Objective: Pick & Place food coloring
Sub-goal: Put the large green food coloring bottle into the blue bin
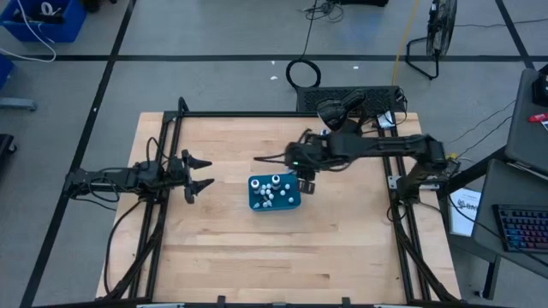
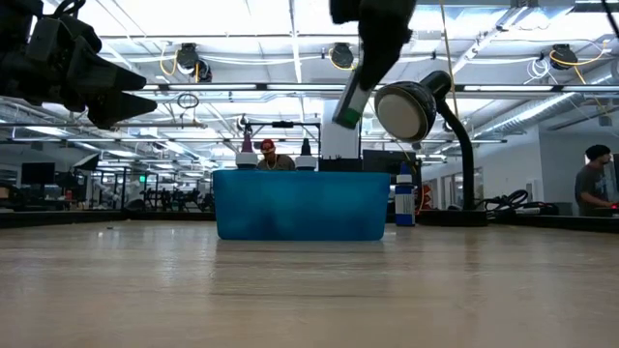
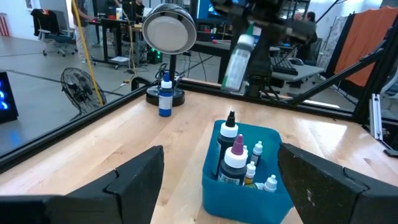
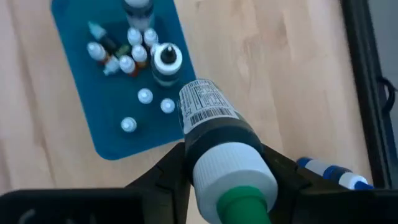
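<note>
Wooden table [image 1: 257, 248] is filling the middle of the high view, dark frame rails running along its edges. Right arm is reaching in from the right of that frame, its right gripper [image 4: 227, 180] hanging just above the right edge of the blue tray [image 1: 254, 203]. Fingers are clamping a bottle [image 4: 214, 134] by its collar: dark, white collar, green tip, label with barcode, tilted in the low view and clear of the tray. Left gripper [image 1: 201, 172] is hovering left of centre, well apart from the tray, fingers spread wide with nothing between them.

Tray is sitting near table centre, holding the small bottles [image 4: 127, 56], white-capped, some reddish, clustered toward one end with a few loose ones spread out. Two taller dark bottles [image 3: 231, 158] are standing in it too.

Another blue-and-white bottle [image 3: 165, 99] is standing by the base of a round lamp [image 3: 168, 28] at the far table edge. Floor fan [image 1: 432, 34] is showing at upper right of the high view. Beyond the table, an open workshop with desks and ceiling lights, a person [image 2: 592, 184] at far right of the low view. Tray wall is hiding the small bottles in the low view.
</note>
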Motion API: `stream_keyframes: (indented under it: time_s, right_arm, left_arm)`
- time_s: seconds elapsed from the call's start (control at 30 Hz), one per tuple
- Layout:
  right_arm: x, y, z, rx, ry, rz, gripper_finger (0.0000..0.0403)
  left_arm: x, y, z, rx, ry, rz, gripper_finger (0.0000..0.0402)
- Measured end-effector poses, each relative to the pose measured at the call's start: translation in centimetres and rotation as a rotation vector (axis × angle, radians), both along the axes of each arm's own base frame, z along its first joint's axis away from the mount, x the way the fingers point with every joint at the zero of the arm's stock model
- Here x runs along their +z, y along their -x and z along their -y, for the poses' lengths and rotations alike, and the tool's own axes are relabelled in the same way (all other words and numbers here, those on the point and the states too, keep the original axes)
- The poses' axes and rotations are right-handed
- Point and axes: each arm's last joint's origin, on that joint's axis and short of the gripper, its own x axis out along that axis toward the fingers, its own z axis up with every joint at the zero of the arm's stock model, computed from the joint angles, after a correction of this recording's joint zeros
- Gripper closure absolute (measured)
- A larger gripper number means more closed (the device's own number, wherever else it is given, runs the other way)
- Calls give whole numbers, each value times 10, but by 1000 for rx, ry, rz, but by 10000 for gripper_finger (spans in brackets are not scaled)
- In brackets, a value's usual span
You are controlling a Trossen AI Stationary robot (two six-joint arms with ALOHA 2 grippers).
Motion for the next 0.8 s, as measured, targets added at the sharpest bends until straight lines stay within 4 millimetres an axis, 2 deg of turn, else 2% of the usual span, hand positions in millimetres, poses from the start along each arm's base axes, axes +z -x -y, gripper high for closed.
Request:
stream_keyframes:
  time_s: [0.13,0.3,0.6,0.8]
  right_arm:
    - [-16,-19,6,40,-50,-99,279]
    - [-40,-31,7,61,-65,-187,279]
    - [-63,-41,13,70,-73,-253,279]
    - [-65,-42,15,77,-88,-250,279]
  left_arm:
    - [0,0,0,0,0,0,94]
    - [0,0,0,0,0,0,94]
    - [0,0,0,0,0,0,94]
    - [0,0,0,0,0,0,94]
